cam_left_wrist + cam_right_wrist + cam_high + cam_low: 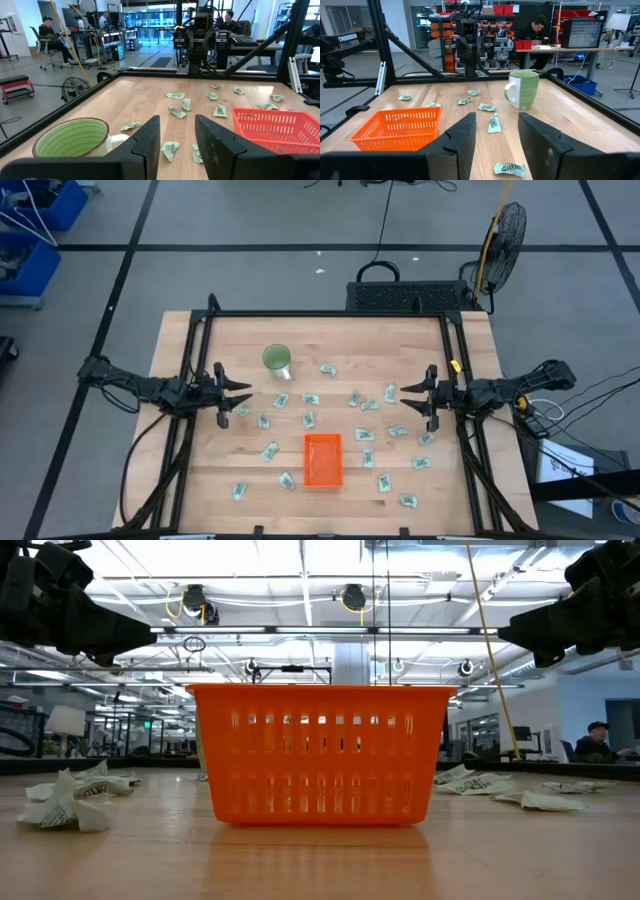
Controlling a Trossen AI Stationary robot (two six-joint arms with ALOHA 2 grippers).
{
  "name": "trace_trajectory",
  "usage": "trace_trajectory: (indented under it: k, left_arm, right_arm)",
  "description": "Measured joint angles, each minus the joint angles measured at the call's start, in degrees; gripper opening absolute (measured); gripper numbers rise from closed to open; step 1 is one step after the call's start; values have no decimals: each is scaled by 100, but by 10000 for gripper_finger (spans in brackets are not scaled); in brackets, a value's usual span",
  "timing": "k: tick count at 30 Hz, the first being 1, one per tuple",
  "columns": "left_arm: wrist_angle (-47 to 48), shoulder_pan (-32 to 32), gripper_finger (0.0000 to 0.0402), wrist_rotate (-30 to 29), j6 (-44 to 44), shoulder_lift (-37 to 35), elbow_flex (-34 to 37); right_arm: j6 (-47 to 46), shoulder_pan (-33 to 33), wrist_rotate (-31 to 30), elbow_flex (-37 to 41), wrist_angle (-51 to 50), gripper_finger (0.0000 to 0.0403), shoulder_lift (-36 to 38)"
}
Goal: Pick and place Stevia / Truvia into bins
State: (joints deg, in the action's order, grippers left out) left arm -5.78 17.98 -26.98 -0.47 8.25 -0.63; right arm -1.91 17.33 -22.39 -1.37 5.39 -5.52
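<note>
The main risk here is a missed or doubled pick: the sachets (309, 420) are thin, flat and some are crumpled, so fingers coming down on the wooden table (180, 340) could slide over one, pinch two neighbours at once, or flick one away. In the high view they lie scattered across the middle and lower part of the frame, all around the orange tray (322, 459), which sits at lower centre and looks to hold none yet; a careless sweep near it could also nudge that light tray. The green mug (277, 359), upper left of centre, stands close to the left gripper's path and could be knocked. The left gripper (243, 392) hangs at the left edge of the table, middle height of the frame, arm stretched level and pointing inward, fingers parted and empty. The right gripper (406, 397) mirrors it at the right edge, also level, pointing inward, fingers apart with nothing between them. Both sit above the table, not touching any sachet.
</note>
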Motion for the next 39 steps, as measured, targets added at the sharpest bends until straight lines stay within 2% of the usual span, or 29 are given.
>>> trace_trajectory:
  k: [25,28,34,39]
  left_arm:
    - [-6,0,129,-7,0,-1,-2]
    - [-101,0,129,-341,26,0,-1]
    - [-88,0,129,-968,944,0,-1]
    - [-87,0,129,-1104,1665,0,-1]
  right_arm:
    - [1,-1,-2,0,-1,142,0]
    - [2,1,-2,0,-2,141,-1]
    - [0,1,0,0,-2,141,0]
    - [0,0,-1,0,0,141,-1]
